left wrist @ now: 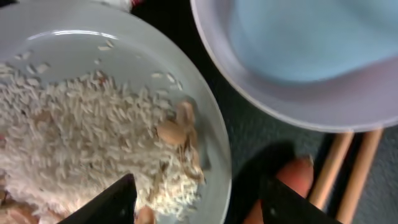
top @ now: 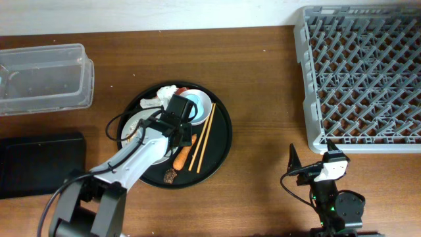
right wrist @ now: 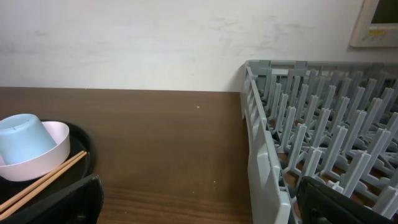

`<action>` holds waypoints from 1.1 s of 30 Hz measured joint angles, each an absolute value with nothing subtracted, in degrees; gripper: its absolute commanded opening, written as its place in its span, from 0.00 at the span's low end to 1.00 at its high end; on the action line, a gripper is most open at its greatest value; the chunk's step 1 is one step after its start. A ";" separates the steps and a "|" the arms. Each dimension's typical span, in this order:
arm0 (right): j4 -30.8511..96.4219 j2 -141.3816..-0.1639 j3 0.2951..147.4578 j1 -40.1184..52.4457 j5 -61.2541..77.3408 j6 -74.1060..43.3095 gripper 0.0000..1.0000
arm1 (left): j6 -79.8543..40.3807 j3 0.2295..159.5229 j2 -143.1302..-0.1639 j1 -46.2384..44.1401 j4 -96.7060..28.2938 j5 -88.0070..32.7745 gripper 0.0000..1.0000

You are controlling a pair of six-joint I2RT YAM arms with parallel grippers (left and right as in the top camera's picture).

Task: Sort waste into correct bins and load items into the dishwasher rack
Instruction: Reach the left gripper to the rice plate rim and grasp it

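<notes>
At mid-worktop [top: 263,79], a round tray [top: 225,141] with most of the task's things on it. On its left half, the plate [top: 130,125], heaped with rice [left wrist: 68,137], beige scraps [left wrist: 175,130] out by the right rim. On the far right part, the bowl [top: 205,104], with the cup [top: 191,105] upside down and tilted inside. At the far edge, just left of the bowl, the tissue [top: 164,94]. Side by side, slanting from beside the bowl toward the near edge, the chopsticks [top: 202,139]. Just left of them, the carrot [top: 183,157], close to the plate. At the tray's near rim, the dark scrap [top: 171,175].

Low over the plate's right edge, the left gripper [top: 179,131] – jaws apart, nothing pinched. In the wrist view, one finger [left wrist: 109,200] over the rice, the other over the dark tray floor beside the carrot's tip, the plate's rim between them.

Well right of the round tray, the right gripper [top: 312,153] – jaws wide, nothing between them, just off the near left corner of the rack [top: 362,72].

At the far right of the worktop, that rack, pegs upright. At the far left, the tub [top: 43,78]. On the near side of it, a little apart, the black tray [top: 39,164].
</notes>
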State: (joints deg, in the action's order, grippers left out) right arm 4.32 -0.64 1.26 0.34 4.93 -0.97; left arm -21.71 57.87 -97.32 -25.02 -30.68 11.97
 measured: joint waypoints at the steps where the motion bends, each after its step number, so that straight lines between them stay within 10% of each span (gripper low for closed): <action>1: 4.32 -0.64 1.26 0.34 4.93 -0.97 0.98 | -21.82 57.89 -97.78 -25.02 -29.87 12.49 0.62; 33: 4.32 -0.64 1.26 0.34 4.93 -0.99 0.98 | -22.39 57.89 -102.56 -27.27 -29.34 15.27 0.39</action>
